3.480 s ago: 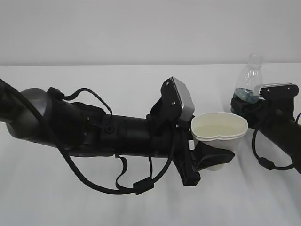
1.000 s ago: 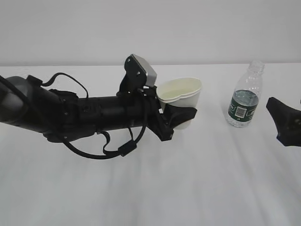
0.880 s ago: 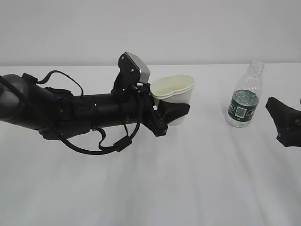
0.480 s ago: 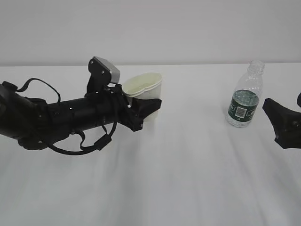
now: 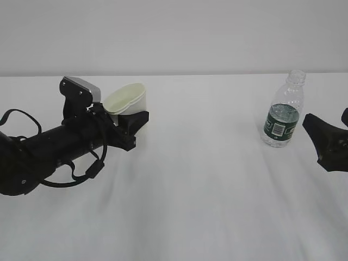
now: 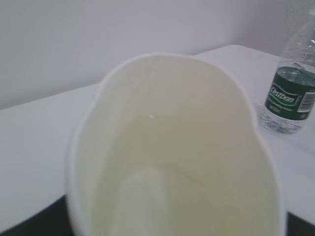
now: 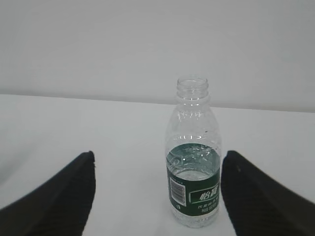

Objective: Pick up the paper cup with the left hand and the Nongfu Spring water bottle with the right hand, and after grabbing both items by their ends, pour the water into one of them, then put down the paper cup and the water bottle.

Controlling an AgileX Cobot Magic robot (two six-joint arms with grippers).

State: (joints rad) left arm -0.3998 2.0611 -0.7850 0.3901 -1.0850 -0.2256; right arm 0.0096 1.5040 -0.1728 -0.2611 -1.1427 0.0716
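A: 2 arms, 1 white table (image 5: 190, 206). Taking the bottle (image 5: 284, 110) as the landmark, where is everything?

B: It stands upright on the table, no cap, with a dark green label and a little water at the level of that label. The cup (image 5: 128, 103) is well away from the bottle, on the far side from the right hand, and at about the same depth.

A: Is the cup held?

B: Yes. The left hand (image 5: 132, 122) has its black fingers clamped on the cup's lower part, squeezing it so the rim looks pinched out of round. The cup tilts slightly. The left wrist view looks at a slant into its cream inside (image 6: 177, 147), and the bottle (image 6: 290, 96) shows beyond the rim.

A: Is the cup standing on the table?

B: No, it is held up in the air.

A: And the right hand?

B: The right hand (image 5: 326, 142) sits just beside the bottle, on the side away from the cup, touching nothing. In the right wrist view its 2 black fingers (image 7: 59, 196) stand wide apart, with the bottle (image 7: 193, 157) framed between and beyond them, clear of both.
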